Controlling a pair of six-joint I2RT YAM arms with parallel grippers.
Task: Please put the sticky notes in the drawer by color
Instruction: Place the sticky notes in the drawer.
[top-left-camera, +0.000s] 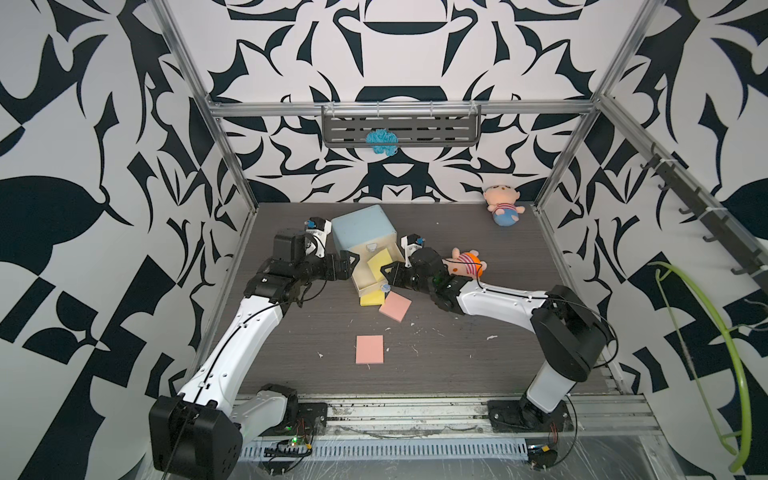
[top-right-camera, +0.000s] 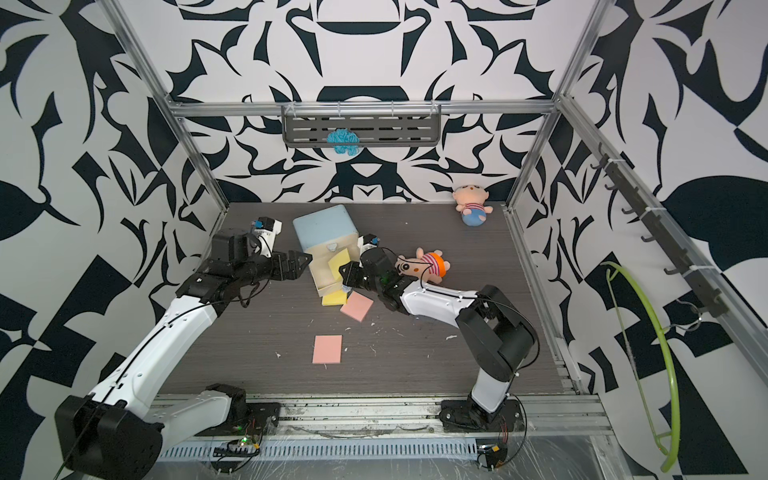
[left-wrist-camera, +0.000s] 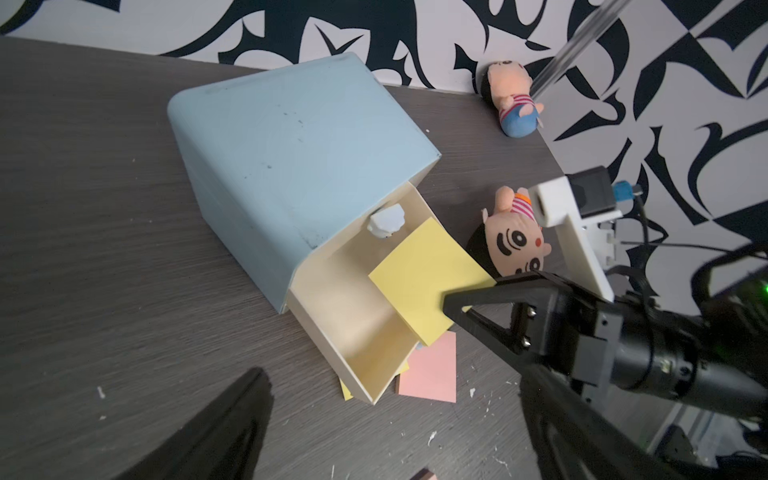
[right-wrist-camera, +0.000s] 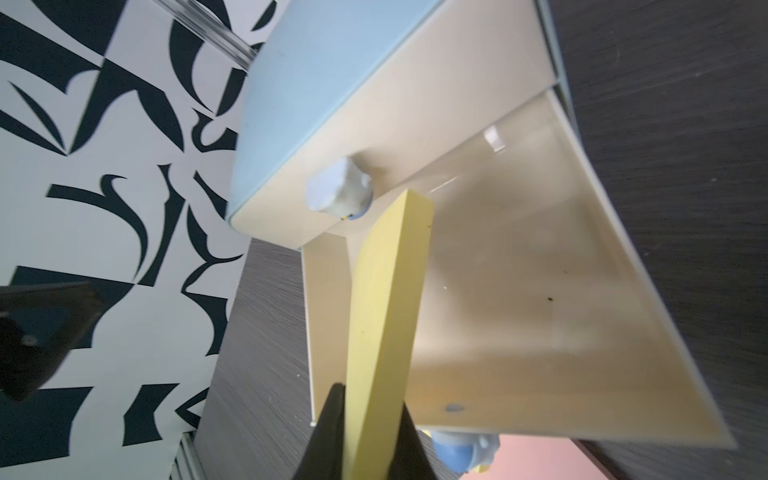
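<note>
Right tool, arm outstretched, pinches yellow pad, seemingly over open drawer.

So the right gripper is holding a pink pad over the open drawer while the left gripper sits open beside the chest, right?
Not quite: the pad in the right gripper is yellow, not pink. The right wrist view shows it pinched edge-on over the open drawer. The left gripper is indeed open beside the chest.
</note>
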